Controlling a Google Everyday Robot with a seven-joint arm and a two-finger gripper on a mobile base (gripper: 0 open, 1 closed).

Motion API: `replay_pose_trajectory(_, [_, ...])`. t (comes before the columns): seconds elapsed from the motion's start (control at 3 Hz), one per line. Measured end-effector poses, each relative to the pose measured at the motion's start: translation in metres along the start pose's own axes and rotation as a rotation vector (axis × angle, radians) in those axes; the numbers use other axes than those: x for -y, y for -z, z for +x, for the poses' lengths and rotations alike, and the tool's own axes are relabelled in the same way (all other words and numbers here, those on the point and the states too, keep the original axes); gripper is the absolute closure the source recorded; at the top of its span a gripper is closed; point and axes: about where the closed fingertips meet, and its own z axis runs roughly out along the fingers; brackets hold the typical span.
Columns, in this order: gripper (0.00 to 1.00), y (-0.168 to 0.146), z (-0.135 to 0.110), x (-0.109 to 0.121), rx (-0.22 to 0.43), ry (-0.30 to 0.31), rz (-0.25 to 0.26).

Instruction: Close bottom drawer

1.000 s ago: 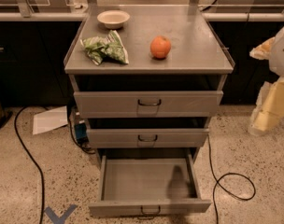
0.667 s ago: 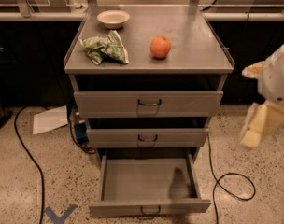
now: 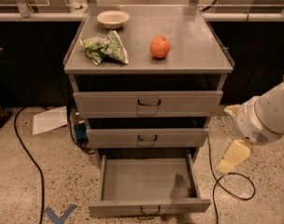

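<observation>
The bottom drawer (image 3: 146, 180) of the grey metal cabinet is pulled far out, a shallow empty tray with a low front panel (image 3: 179, 206) and a small dark wire handle (image 3: 150, 212). My gripper (image 3: 231, 156), pale yellow at the end of the white arm (image 3: 266, 118), hangs at the right of the cabinet. It is level with the drawer's right side wall, a little apart from it, and holds nothing that I can see.
The top drawer (image 3: 149, 103) and middle drawer (image 3: 146, 137) stick out slightly. On the cabinet top (image 3: 193, 41) lie an orange (image 3: 160, 47), a green bag (image 3: 104, 49) and a white bowl (image 3: 113, 18). Black cables (image 3: 235, 192) loop on the floor at both sides. A paper sheet (image 3: 49, 120) lies at the left.
My arm has swung down and to the left, bringing the gripper lower and closer to the cabinet's right side. The drawers have not moved.
</observation>
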Motion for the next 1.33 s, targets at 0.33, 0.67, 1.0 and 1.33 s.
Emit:
replay_pose_trajectory(0.33, [0.0,-0.059,0.013,-0.015,0.006,-0.007,-0.049])
replay_pose_trajectory(0.67, [0.0,-0.13,0.031,-0.047,-0.003,-0.02,-0.135])
replay_pose_trajectory(1.0, [0.0,-0.13,0.031,-0.047,-0.003,-0.02,-0.135])
replay_pose_trajectory(1.33, [0.0,-0.15,0.038,-0.056,0.021,-0.03,-0.149])
